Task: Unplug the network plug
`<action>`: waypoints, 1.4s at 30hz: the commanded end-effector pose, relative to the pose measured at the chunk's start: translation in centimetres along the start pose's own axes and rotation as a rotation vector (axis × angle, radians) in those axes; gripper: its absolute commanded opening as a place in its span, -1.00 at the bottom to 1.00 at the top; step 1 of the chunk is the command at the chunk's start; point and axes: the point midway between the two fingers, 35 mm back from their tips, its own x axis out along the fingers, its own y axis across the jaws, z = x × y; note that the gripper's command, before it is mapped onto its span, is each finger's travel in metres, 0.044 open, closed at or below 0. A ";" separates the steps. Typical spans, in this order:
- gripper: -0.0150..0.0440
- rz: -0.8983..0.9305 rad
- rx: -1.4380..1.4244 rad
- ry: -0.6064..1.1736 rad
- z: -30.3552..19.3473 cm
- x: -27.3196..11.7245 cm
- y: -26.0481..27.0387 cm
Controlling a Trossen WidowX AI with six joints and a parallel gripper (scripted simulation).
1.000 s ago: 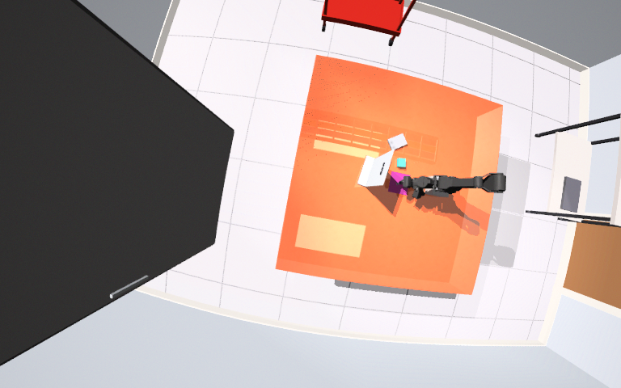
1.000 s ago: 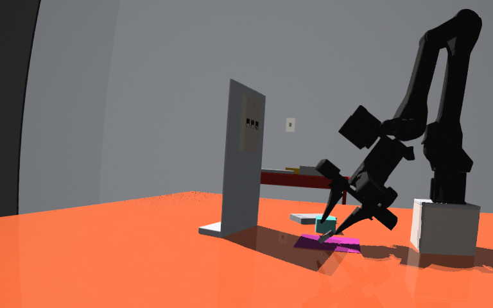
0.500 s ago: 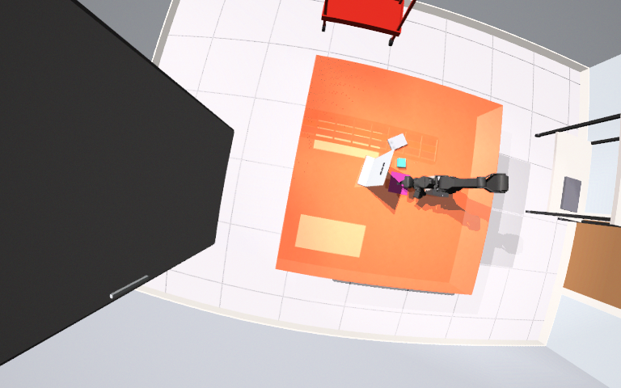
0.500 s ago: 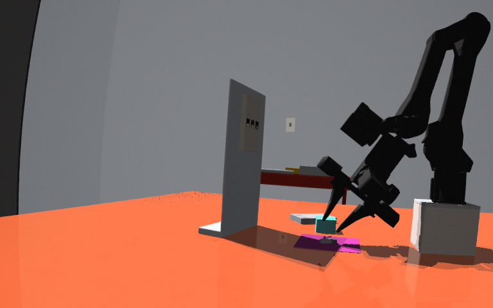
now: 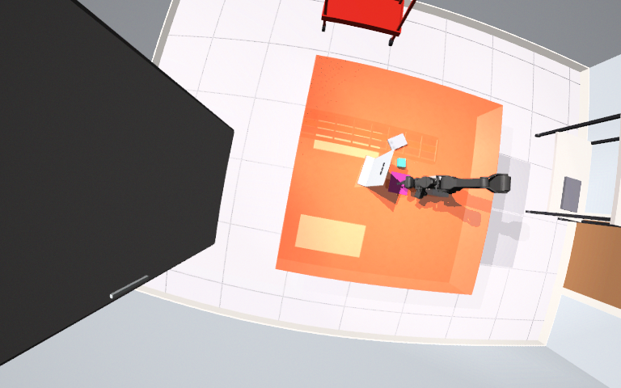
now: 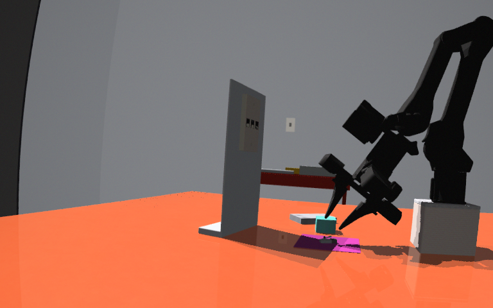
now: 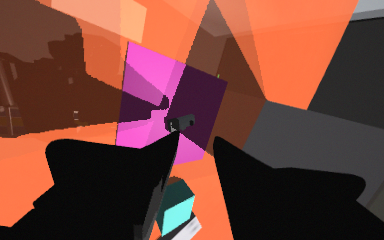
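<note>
"How far along is it?"

"Nearly finished, I'd say. The plug [image 6: 328, 240] [image 7: 182, 122] is out of the panel [image 5: 378, 178] [image 6: 240, 181] [image 7: 300, 140] and lies within the marked square [image 5: 399, 175] [image 6: 350, 242] [image 7: 145, 75]. From above, I can't separate it clearly from the dark claw [image 5: 404, 183] [image 6: 332, 222] [image 7: 197, 135]."

"So the unlocking and pulling are done?"

"They must be, judging by where it lies. No plug sticks out of the sockets [image 5: 382, 168] [image 6: 252, 124]. I can't make out the thin tab well enough to describe it."

"Has the claw let go?"

"Yes. It's partly open, with a modest gap and nothing between the fingers. In the side view, the tips hang above the plug, apart from it."

"Is the plug properly down?"

"It looks settled on the square, with no finger holding it up."

"What's left, then?"

"Just a clean finish: the arm [image 5: 464, 183] [image 6: 425, 79] should back up and away, touching nothing. One fingertip overlaps the teal block [image 5: 401, 162] [image 6: 325, 224] [image 7: 178, 215] in the side view, though I can't confirm contact. I'd lift before swinging sideways, so the claw neither bumps that block nor drags the plug across the worktop [image 5: 411, 246] [image 6: 108, 254] [image 7: 20, 165]."
</note>
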 end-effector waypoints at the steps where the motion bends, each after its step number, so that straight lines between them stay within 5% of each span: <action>1: 0.04 -0.001 0.006 0.004 0.0 -0.2 0.1; 42: 0.04 -0.001 0.005 0.003 0.0 -2.9 -2.6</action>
